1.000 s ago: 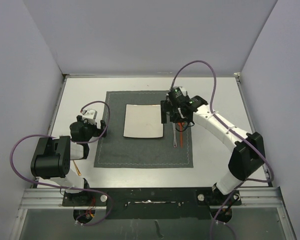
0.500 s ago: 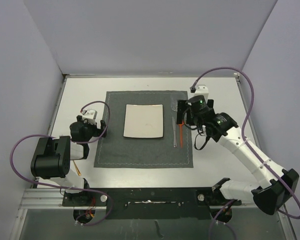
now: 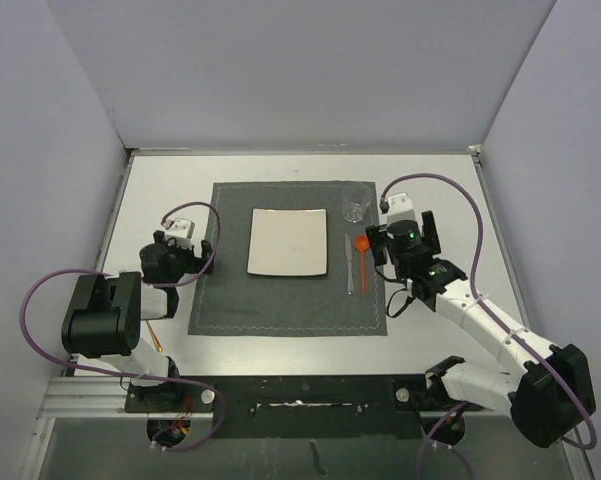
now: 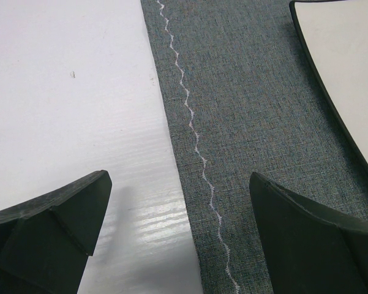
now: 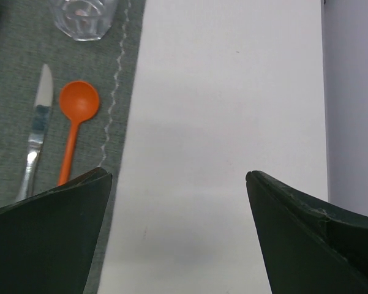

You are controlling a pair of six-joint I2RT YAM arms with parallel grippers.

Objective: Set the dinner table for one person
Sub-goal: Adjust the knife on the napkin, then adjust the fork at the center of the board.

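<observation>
Top view: shows the large flat white rectangular dinner table [image 3: 450, 190] under everything, with a black metal front rail [image 3: 300, 392] at the near edge. Shows a dark grey stitched cloth placemat [image 3: 230, 290] at centre, carrying a white square plate [image 3: 289, 242]. To its right, side by side, a silver knife [image 3: 349, 268] and an orange plastic spoon [image 3: 361, 255], with a clear glass tumbler [image 3: 355, 206] beyond them. Places the left gripper [image 3: 192, 252] over the mat's left edge and the right gripper [image 3: 402, 236] just right of the spoon, both spread wide, holding nothing. Half hides a thin orange-brown stick [image 3: 154, 336] beside the left arm, too small to identify.

Left wrist view: cuts off both dark fingers [image 4: 49, 214] at the bottom edge and catches only one plate corner at far right. Shows white zigzag stitching between them.

Right wrist view: crops the tumbler at the top and hides the near ends of spoon and knife behind the left finger. Shows bare tabletop between the spread fingers.
</observation>
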